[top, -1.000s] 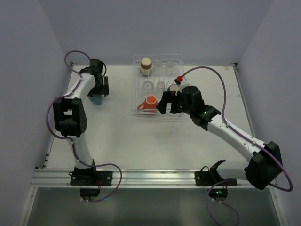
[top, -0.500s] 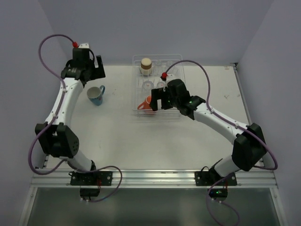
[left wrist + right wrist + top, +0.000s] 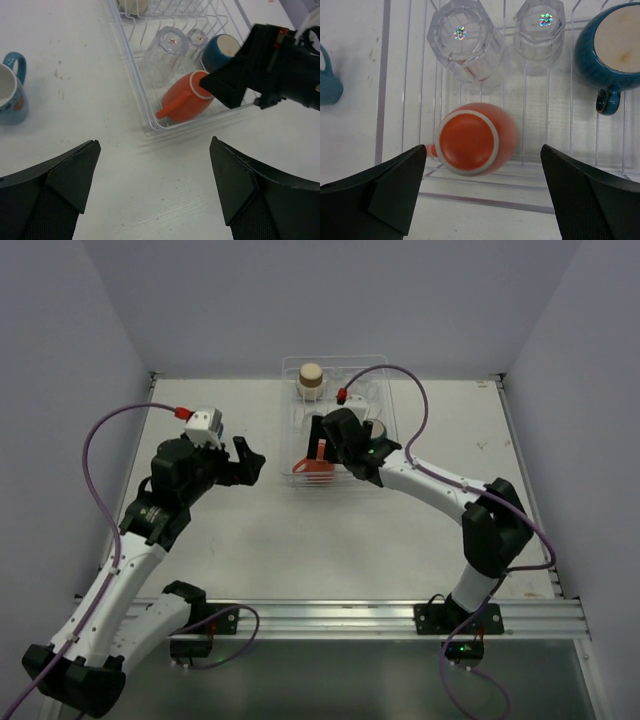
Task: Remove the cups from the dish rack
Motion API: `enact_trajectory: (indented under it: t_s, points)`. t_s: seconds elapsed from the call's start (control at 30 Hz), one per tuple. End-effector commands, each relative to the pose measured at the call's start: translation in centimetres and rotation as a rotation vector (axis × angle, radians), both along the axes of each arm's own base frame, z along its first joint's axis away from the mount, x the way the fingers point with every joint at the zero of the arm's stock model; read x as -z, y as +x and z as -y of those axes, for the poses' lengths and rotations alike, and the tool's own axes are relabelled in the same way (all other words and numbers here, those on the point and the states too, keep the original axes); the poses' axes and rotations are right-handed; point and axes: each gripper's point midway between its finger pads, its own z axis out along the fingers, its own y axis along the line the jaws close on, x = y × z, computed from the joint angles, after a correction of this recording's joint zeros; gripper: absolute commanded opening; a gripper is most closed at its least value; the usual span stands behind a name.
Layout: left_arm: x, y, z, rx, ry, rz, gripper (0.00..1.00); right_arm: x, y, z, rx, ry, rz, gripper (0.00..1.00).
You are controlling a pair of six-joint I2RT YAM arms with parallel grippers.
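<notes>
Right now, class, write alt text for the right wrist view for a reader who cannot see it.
An orange mug with a white rim sits in the pale wire dish rack, framed by the open right tool's black fingers. Beyond it stand two clear faceted tumblers and a blue handled mug.

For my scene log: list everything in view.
pale wire dish rack: one, table's far middle.
orange mug with a handle: one, on its side at the rack's near left.
blue mugs with handles: two, one in the rack, one on the table left of it.
clear glass tumblers: at least two, in the rack.
tan handleless cup: one, rack's far left corner.
white table: one.
left gripper: black, open, above table.
right gripper: black, open, over the orange mug.
</notes>
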Motion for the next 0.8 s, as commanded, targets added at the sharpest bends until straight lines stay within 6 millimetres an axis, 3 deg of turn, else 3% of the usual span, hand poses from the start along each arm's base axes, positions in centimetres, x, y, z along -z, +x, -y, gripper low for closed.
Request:
enact_trajectory:
  t_s: [0.0,0.07,0.2,0.27,0.47,0.67,0.77]
  points:
    - [-1.0,-2.2,1.7,0.112,-0.099,0.077,1.0,-2.2,2.4,-0.4,0.201,0.051,0.061,0.99]
    - [-0.4,-3.1,2.1,0.139,-0.107,0.077,1.0,-2.7,2.2,-1.8,0.21,0.059,0.058,0.99]
    - [0.5,-4.8,3.4,0.188,-0.083,0.101,1.0,0.1,2.4,-2.9,0.279,0.025,-0.012,0.99]
    - [0.9,-5.6,4.1,0.226,-0.062,0.109,1.0,1.1,2.3,-2.4,0.338,0.017,-0.038,0.99]
    - [-0.1,-7.2,4.2,0.241,-0.044,0.177,1.0,3.0,1.9,-0.3,0.448,-0.051,-0.048,0.99]
    - [-0.4,-7.7,4.2,0.243,-0.045,0.196,1.0,5.4,1.6,-1.1,0.42,-0.072,-0.108,0.99]
    - [-0.3,-7.7,4.2,0.245,-0.043,0.193,1.0,5.7,1.7,-1.4,0.421,-0.061,-0.115,0.93]
